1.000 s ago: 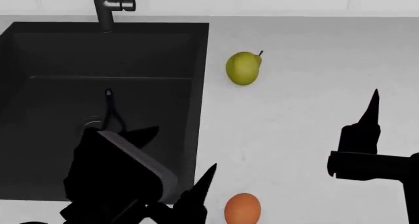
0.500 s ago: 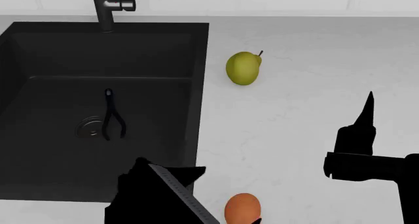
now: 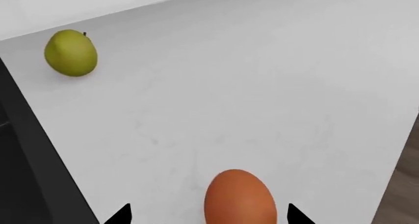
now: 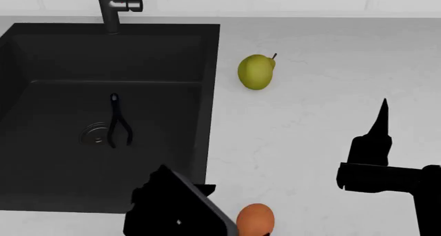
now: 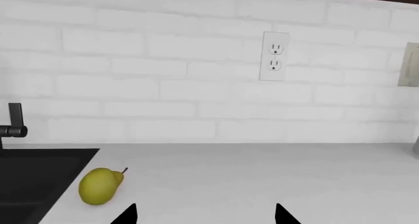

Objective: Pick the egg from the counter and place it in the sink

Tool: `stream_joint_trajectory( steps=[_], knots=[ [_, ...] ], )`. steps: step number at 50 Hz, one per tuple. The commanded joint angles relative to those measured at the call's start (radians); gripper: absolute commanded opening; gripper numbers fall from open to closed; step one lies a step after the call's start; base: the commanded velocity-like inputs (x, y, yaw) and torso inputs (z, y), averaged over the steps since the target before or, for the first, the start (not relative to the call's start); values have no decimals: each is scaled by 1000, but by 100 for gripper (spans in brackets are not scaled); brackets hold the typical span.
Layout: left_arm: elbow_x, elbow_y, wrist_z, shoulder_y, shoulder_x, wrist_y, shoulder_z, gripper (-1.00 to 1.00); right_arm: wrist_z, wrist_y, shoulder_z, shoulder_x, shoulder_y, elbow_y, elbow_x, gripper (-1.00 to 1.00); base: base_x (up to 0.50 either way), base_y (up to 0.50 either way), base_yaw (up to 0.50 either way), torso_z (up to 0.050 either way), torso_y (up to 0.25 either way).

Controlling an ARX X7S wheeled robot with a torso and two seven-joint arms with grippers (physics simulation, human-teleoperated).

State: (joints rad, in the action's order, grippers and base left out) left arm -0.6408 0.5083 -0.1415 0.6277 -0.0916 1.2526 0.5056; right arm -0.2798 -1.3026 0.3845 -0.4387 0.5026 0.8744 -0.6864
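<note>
Left wrist: egg (image 3: 240, 197) lies on the white counter (image 3: 262, 96) between the spread fingertips (image 3: 120, 215) of the left gripper (image 3: 206, 215), untouched; pear (image 3: 70, 53) far off by the sink edge
Head: egg (image 4: 255, 218) at the near counter edge, right of the black sink (image 4: 41, 55); pliers (image 4: 119, 121) by the drain
Right wrist: right gripper (image 5: 204, 215) wide open, holding nothing, over the counter
</note>
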Motion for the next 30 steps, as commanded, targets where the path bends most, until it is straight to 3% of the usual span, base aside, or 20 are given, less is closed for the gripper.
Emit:
stream_joint_trajectory(
  steps=[1,30],
  knots=[
    [-1,-75,33,12,-16,-58,13,100,-5,6,-1,0,-2,0,-10,100,0,0,0,0,0],
    [-43,-138,59,8,-15,-114,19,100,-24,1,-4,-8,6,-3,-36,100,0,0,0,0,0]
  ],
)
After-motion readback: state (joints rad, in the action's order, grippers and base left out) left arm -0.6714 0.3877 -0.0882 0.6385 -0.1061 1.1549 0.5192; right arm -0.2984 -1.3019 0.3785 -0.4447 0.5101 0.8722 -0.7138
